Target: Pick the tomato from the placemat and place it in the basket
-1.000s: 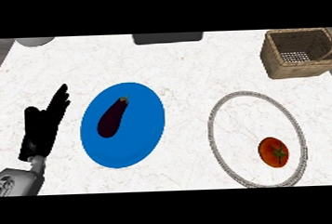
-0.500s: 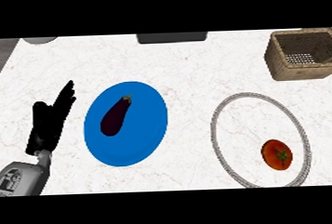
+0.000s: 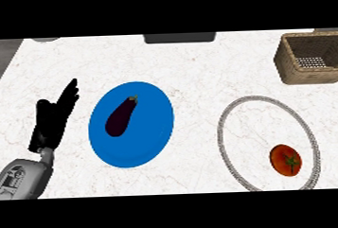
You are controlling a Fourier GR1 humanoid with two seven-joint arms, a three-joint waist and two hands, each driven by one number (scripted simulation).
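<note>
A red tomato [image 3: 286, 160] with a green stem lies on the lower right part of a white round placemat [image 3: 236, 114] with a grey rim. A woven basket [image 3: 290, 57] stands at the far right edge, holding nothing that shows. My left hand [image 3: 53, 121] rests open at the left, fingers straight and pointing up, well away from the tomato. My right hand does not show.
A blue plate [image 3: 148, 140] with a dark purple eggplant [image 3: 121, 116] on it lies just right of my left hand. A dark object [image 3: 179, 37] sits at the counter's far edge, and a grey one [image 3: 44, 39] at the far left corner.
The whole view has drifted slightly right and tilted a little across the frames. The left hand holds its open pose; no object has moved on the counter.
</note>
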